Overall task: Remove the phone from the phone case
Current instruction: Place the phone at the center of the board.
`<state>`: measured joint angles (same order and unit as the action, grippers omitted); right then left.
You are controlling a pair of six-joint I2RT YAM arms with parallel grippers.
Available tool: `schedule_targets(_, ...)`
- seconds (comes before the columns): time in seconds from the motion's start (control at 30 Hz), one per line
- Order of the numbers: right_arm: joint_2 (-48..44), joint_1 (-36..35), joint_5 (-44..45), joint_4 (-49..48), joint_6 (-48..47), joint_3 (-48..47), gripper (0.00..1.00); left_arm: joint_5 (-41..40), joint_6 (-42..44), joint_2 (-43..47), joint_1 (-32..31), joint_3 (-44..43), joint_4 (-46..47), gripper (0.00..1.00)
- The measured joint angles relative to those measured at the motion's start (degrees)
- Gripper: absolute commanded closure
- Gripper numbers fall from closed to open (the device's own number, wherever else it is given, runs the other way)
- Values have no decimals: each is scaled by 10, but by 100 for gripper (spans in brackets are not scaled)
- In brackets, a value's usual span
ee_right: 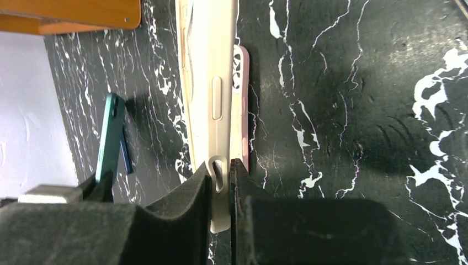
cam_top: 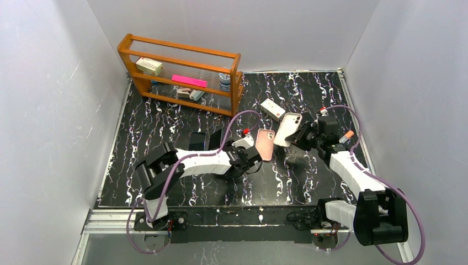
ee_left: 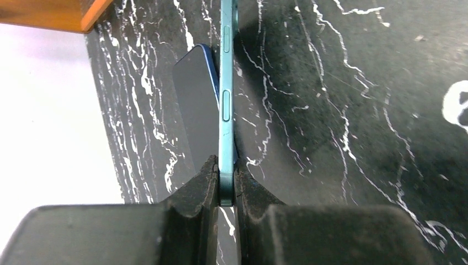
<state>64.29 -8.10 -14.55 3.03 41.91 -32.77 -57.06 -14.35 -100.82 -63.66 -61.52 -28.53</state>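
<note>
one teal phone clamped in left gripper, one cream case clamped in right gripper

Bright light is shining from above. Soft shadows are falling on the table. Near fingers are looking dark and blurry.

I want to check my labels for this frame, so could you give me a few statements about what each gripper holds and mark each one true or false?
1. The right gripper is shut on the cream phone case. True.
2. The left gripper is open and empty. False: it is shut on the teal phone, held edge-on.
3. The teal phone sits inside the cream phone case. False: they are apart, one in each gripper.
4. A wooden rack stands at the back left of the table. True.
</note>
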Motion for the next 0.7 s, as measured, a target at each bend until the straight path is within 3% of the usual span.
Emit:
schedule_targets(0.47,47,12,-61,35,-60,-1,99,-92,-28,-112,13,-32,-15,99)
schedule_targets(0.7,61,20,-49,66,-92,-14,99,-96,-51,-116,13,-33,-34,85)
